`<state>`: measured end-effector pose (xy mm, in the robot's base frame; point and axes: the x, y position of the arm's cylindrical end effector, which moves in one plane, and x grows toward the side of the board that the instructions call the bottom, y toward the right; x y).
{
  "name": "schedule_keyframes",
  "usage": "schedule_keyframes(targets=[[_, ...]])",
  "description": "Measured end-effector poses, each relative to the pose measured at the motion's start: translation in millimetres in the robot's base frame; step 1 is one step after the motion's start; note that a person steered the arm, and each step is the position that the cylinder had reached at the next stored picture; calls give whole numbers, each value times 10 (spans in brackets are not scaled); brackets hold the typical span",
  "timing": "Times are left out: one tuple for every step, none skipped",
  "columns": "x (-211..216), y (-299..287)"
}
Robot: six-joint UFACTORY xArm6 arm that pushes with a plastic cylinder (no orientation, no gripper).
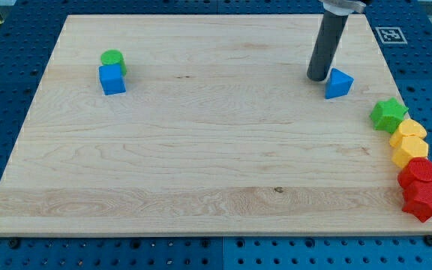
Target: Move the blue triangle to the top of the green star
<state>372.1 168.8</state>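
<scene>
The blue triangle [339, 83] lies on the wooden board [201, 150] at the view's upper right. The green star [389, 115] lies near the board's right edge, below and to the right of the triangle, a clear gap apart. My tip [319, 77] stands just to the left of the blue triangle, touching it or nearly so. The dark rod rises from there to the view's top.
Below the green star a column runs down the right edge: two yellow blocks [409, 142] and two red blocks [421, 187]. At the upper left a green cylinder [113, 59] sits right above a blue cube [112, 79]. A marker tag [388, 34] is beyond the board's top right corner.
</scene>
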Motion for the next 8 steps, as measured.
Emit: schedule_keyframes(targets=[[208, 4], [208, 4], [117, 3], [40, 3], [46, 82], [47, 129], [47, 139], [76, 139]])
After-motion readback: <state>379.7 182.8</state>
